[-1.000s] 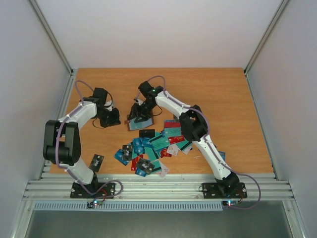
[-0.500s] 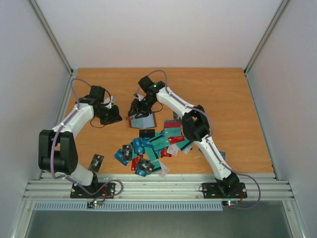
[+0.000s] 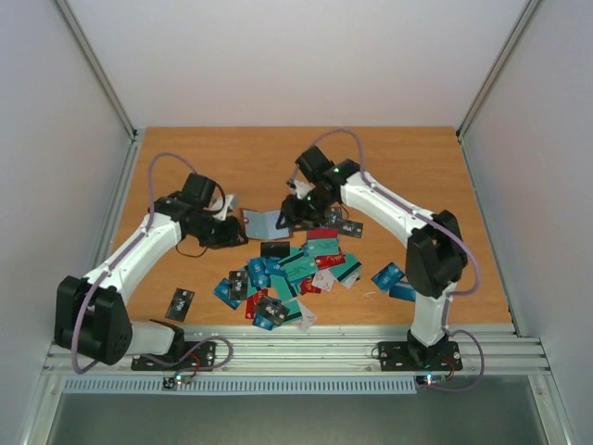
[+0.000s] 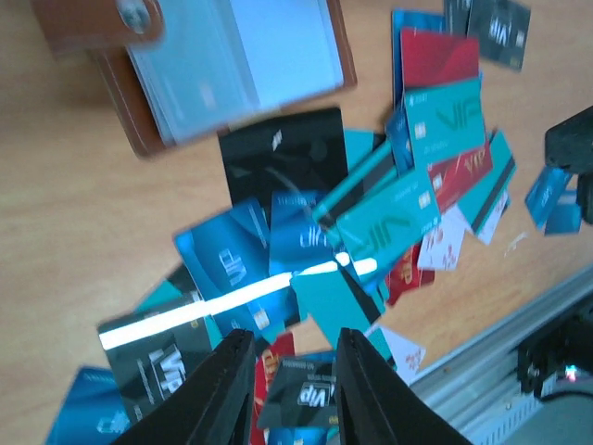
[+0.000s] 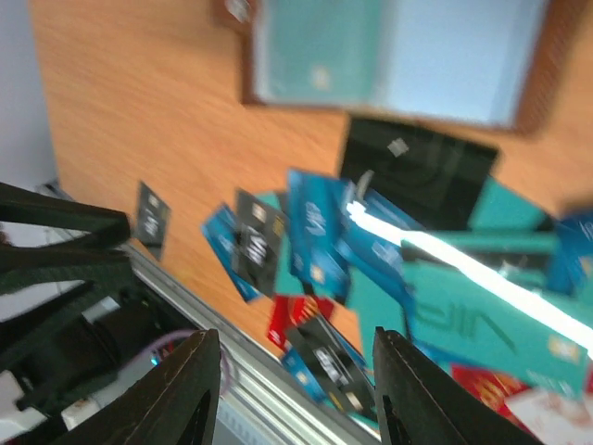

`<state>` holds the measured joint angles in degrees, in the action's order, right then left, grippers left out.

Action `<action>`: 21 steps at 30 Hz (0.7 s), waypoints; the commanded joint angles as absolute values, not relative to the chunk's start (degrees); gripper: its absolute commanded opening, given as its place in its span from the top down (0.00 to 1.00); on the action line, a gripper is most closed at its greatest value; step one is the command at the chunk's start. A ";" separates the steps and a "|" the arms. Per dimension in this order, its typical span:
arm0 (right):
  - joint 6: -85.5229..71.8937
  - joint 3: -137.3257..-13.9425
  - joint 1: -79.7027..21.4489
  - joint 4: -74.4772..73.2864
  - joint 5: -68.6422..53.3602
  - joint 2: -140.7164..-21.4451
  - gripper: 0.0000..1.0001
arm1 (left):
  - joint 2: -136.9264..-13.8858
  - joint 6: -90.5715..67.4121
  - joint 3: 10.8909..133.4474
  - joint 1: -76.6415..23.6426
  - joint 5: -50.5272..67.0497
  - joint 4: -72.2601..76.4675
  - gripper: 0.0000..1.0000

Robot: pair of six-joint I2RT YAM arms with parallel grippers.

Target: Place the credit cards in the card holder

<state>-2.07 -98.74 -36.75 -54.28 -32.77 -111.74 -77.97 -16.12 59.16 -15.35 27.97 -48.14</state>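
The brown card holder [image 3: 263, 222] lies open on the table and shows pale clear sleeves. It sits at the top of the left wrist view [image 4: 232, 65] and of the right wrist view [image 5: 398, 56]. A heap of blue, teal, red and black credit cards [image 3: 287, 273] spreads just in front of it. My left gripper [image 3: 233, 234] hovers at the holder's left edge. Its jaws [image 4: 292, 371] are open over the cards with nothing between them. My right gripper [image 3: 285, 215] hovers at the holder's right edge, open and empty [image 5: 296, 371].
One black card [image 3: 181, 303] lies alone at the near left. Another black card [image 3: 347, 225] and two blue cards [image 3: 394, 278] lie to the right of the heap. The metal rail [image 3: 296, 352] runs along the table's near edge.
The left arm has reached right toward the holder and its jaws have parted. The right gripper has come off the holder and moved right, and the holder now lies open.
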 commanded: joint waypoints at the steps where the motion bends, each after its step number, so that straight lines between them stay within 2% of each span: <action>1: -5.67 -83.92 -36.28 -48.77 -30.50 -103.67 0.54 | -73.33 -18.27 54.37 -18.98 27.51 -49.78 0.72; 10: -15.21 -55.26 -36.14 -41.55 -33.37 -84.11 0.52 | -68.76 -21.59 47.70 -28.82 31.13 -46.76 0.72; 16: -22.54 -46.25 -36.19 -39.79 -33.17 -76.25 0.50 | -73.05 -23.04 48.26 -35.44 32.63 -43.62 0.72; 21: -32.18 -38.17 -36.33 -32.78 -32.92 -70.15 0.50 | -81.25 -23.56 50.92 -39.89 32.76 -41.39 0.79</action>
<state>-22.48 -42.85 -36.27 -39.33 -33.04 -74.59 -76.01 -22.44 48.42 -37.19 31.59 -45.36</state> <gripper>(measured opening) 0.499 0.223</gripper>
